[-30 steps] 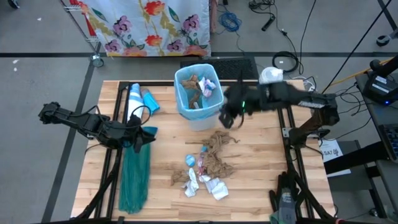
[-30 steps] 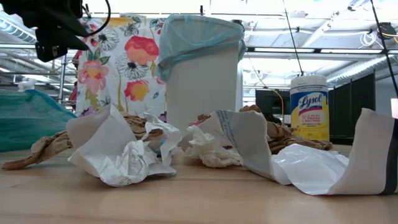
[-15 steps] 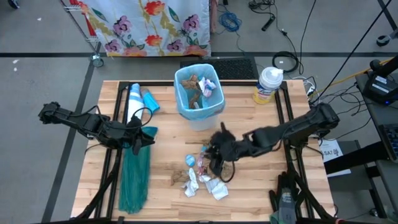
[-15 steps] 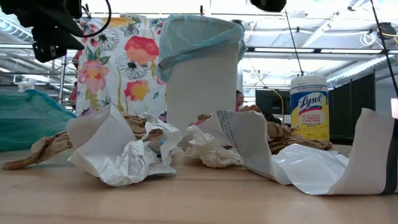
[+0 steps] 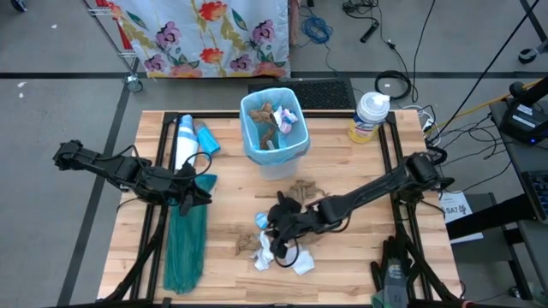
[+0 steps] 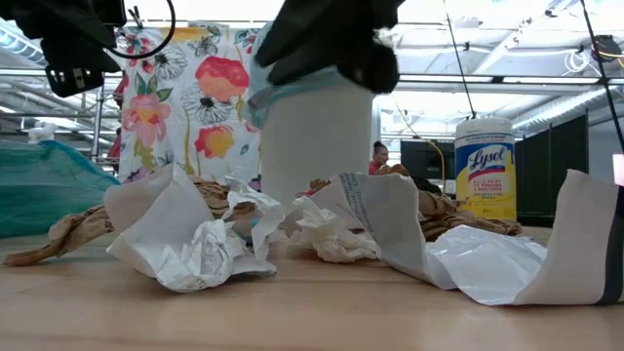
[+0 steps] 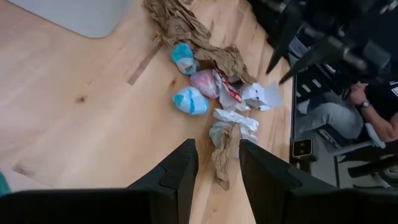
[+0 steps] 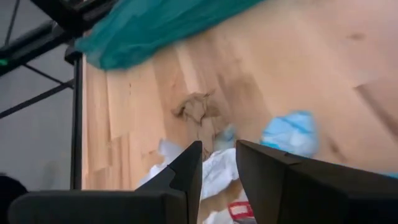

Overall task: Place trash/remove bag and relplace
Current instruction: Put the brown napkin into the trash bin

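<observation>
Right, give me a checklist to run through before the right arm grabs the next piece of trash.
1. Right gripper over the trash pile: ok, it sits above the white and blue scraps on the table.
2. Right fingers apart with nothing between them: ok, the right wrist view shows a narrow empty gap.
3. Bin lined and open: ok, the pale blue bag is folded over the rim, some trash already inside.
4. Room left in the bin: ok, its contents sit below the rim.
5. Left gripper out of the way: ok, it waits by the teal bag.
6. Which scrap is lined up: cannot tell.
</observation>
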Robot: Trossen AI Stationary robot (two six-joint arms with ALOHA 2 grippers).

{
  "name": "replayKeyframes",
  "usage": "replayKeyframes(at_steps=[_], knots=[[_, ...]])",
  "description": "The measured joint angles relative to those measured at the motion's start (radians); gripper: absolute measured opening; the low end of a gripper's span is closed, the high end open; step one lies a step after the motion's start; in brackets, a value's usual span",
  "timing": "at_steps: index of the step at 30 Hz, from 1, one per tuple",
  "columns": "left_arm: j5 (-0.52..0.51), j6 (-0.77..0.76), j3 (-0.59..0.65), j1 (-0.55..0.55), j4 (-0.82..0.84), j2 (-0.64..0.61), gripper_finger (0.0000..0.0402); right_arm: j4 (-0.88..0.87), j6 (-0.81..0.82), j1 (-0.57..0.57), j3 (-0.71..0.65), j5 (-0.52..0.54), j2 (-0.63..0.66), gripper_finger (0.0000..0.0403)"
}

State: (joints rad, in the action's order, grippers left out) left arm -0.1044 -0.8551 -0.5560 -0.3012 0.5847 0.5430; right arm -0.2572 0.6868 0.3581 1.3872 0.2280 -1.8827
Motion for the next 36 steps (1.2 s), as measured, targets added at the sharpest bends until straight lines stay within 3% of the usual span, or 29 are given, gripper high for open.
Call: replayKeyframes(at_steps=[10,22,36], knots=[[0.051,-0.004,0.0,0.0,-0.001,0.0,0.0123,0.029,0.046,-0.011,0.0,-0.047,-0.097,0.0089],[0.051,-0.004,0.0,0.0,-0.001,0.0,0.0123,-0.183,0.167,-0.011,0.0,-0.083,-0.057,0.0092],[0.044,0.002,0.0,0.0,0.0,0.0,0.0123,-0.395,0.389,-0.023,0.001,-0.104,0.012,0.0177]])
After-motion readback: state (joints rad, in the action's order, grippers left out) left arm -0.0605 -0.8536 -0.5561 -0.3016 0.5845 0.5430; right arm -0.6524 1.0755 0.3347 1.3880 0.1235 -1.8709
